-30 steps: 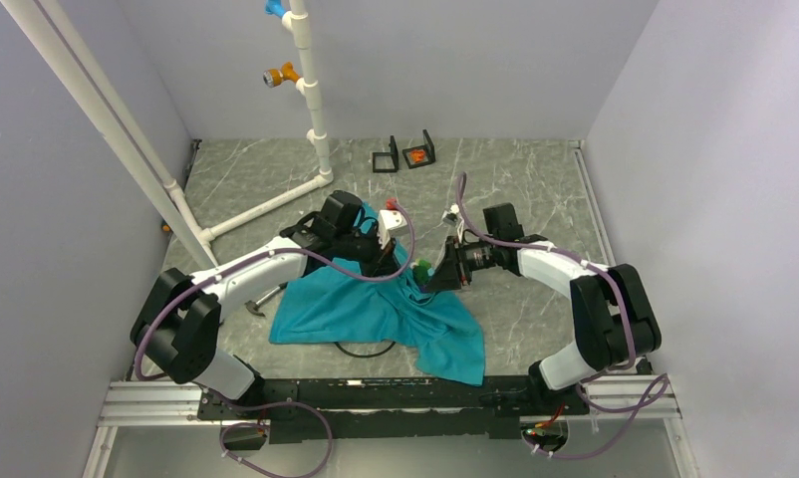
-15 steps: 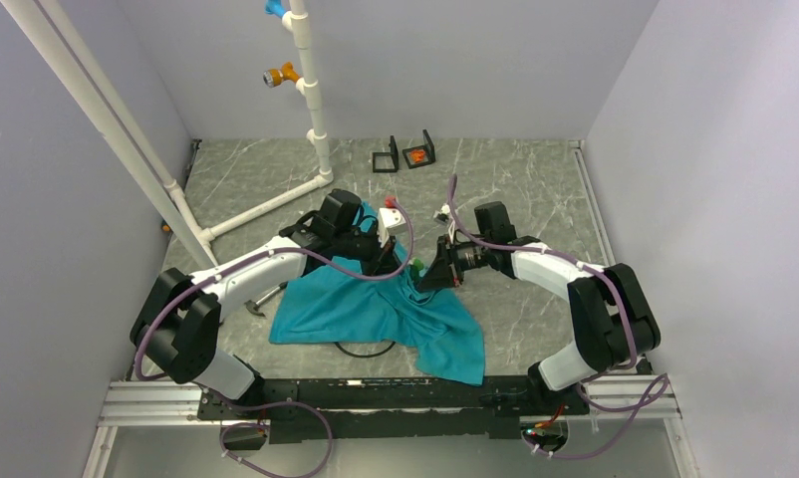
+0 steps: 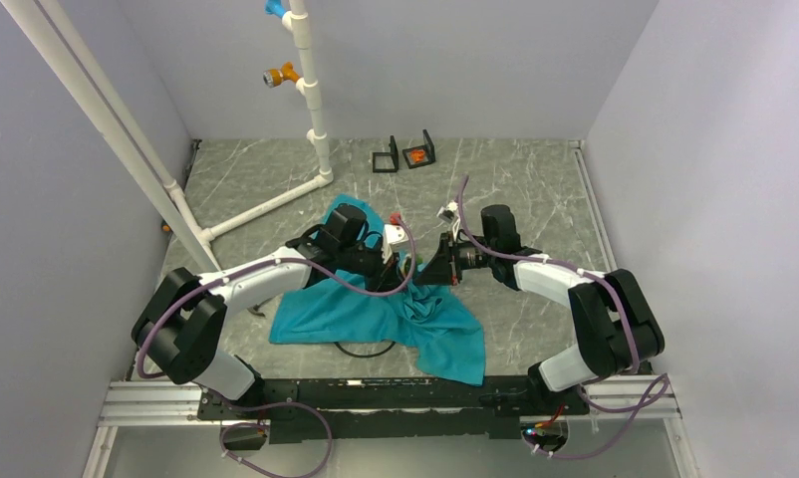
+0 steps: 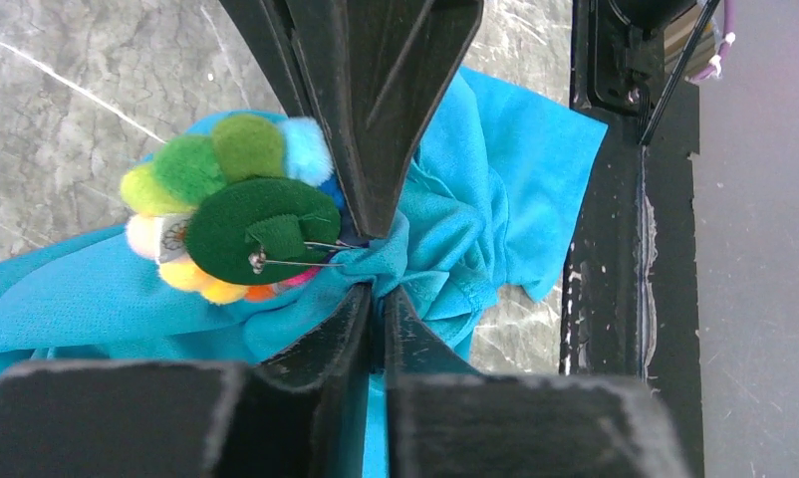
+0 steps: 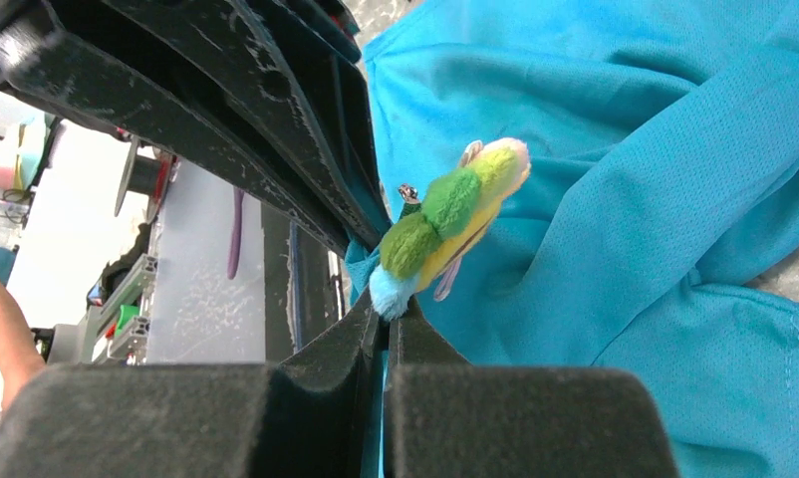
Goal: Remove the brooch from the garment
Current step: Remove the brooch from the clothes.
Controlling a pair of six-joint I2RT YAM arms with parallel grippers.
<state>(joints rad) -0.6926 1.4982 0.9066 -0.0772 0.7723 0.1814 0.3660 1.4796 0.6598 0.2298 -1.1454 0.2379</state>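
Desk (image 3: 520,199): garment (image 3: 376,317) heaped at middle, toward near edge, one fold hoisted to peak.
Left claw (image 4: 378,291): clenched on cloth knot at peak.
Right claw (image 5: 383,311): clenched too, tips against same knot. Can't tell if it bites cloth, pin or nothing.
Brooch (image 4: 241,214): on peak, just beside both tips, fastened to cloth, green back disc showing.
Risks:
- Pulling apart now likely stretches or tears cloth, since pin (image 4: 298,262) looks threaded through fabric.
- Right tips may slip off brooch rim.
- Bunched knot hides clasp.
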